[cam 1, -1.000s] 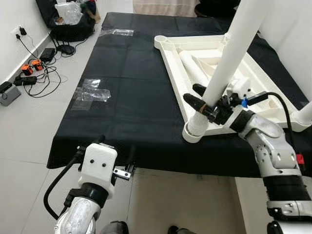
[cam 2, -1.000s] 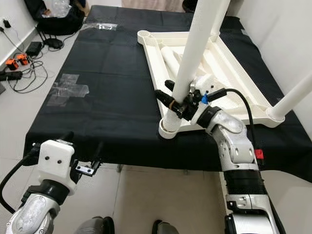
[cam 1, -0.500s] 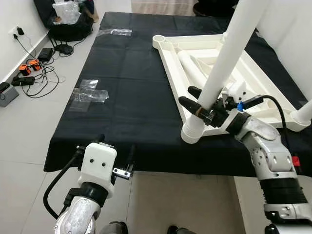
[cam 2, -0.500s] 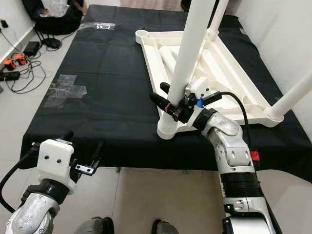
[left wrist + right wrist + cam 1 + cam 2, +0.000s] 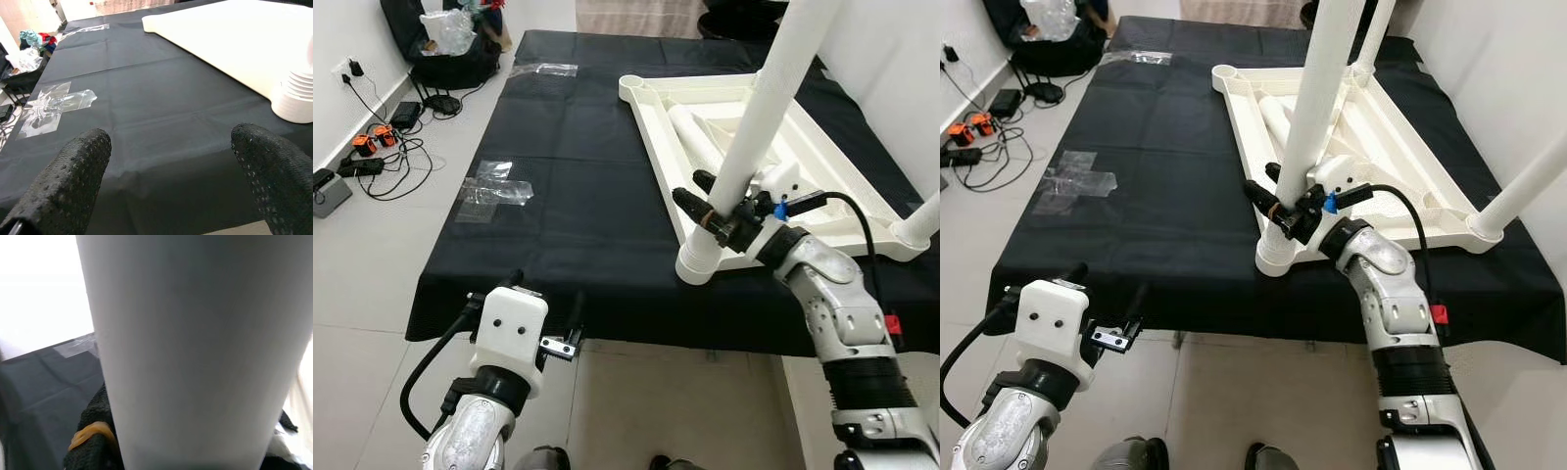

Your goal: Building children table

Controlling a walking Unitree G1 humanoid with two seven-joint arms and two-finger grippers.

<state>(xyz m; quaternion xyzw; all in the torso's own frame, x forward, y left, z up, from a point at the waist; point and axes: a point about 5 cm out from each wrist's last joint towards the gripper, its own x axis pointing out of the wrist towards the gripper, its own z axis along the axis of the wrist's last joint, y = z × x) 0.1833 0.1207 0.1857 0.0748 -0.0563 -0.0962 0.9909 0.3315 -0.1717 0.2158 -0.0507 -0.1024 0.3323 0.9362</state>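
Note:
A white children's table top (image 5: 646,110) lies upside down on the black cloth (image 5: 578,196). A white leg (image 5: 764,98) stands tilted in its near left corner socket (image 5: 697,262). My right gripper (image 5: 710,204) is shut on this leg (image 5: 195,347) low down, just above the socket. A second leg (image 5: 1528,181) rises from the near right corner. One loose leg lies inside the frame. My left gripper (image 5: 171,171) hangs open at the cloth's front edge, nothing between its fingers (image 5: 73,176), well left of the socket (image 5: 298,98).
Clear tape patches (image 5: 494,186) stick to the cloth on the left. Cables and power strips (image 5: 372,147) lie on the tiled floor to the left, and a black bag (image 5: 450,44) stands at the back left. A white wall runs close along the right.
My right arm has drawn slightly left while keeping its hold on the leg. The left arm has stayed put.

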